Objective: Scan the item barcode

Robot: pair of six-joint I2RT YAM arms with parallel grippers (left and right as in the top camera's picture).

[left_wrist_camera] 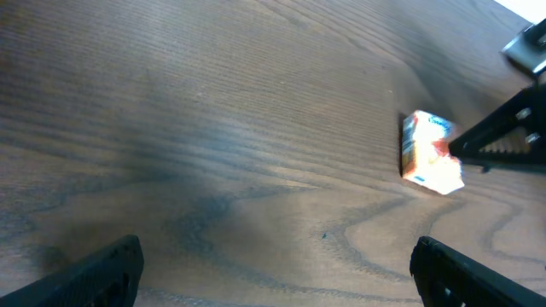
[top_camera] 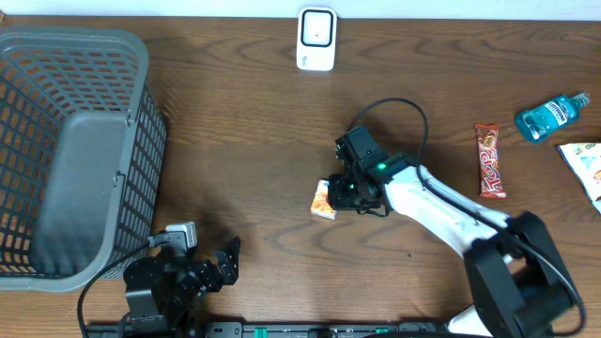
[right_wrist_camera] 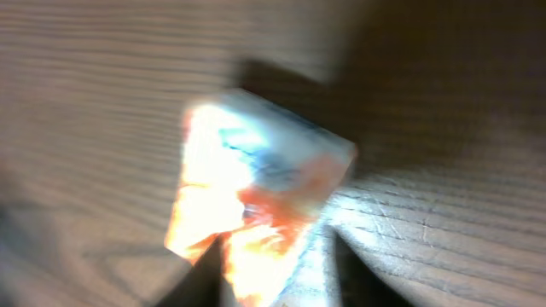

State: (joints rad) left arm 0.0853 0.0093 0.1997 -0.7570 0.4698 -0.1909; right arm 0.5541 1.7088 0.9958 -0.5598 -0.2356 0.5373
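Observation:
The item, a small orange and white box (top_camera: 324, 200), lies on the wooden table near its middle. A white scanner (top_camera: 316, 39) stands at the far edge, well away from it. My right gripper (top_camera: 340, 195) is down at the box's right side. In the blurred right wrist view its two dark fingers straddle the lower part of the box (right_wrist_camera: 256, 196), right gripper (right_wrist_camera: 273, 251); whether they press on it does not show. The left wrist view shows the box (left_wrist_camera: 431, 153) far off to the right. My left gripper (left_wrist_camera: 277, 264) is open over bare wood at the near left (top_camera: 225, 261).
A large grey mesh basket (top_camera: 75, 150) fills the left side. At the right lie a candy bar (top_camera: 489, 160), a blue bottle (top_camera: 552, 116) and a snack packet (top_camera: 587, 164). A black cable (top_camera: 404, 103) loops above the right arm.

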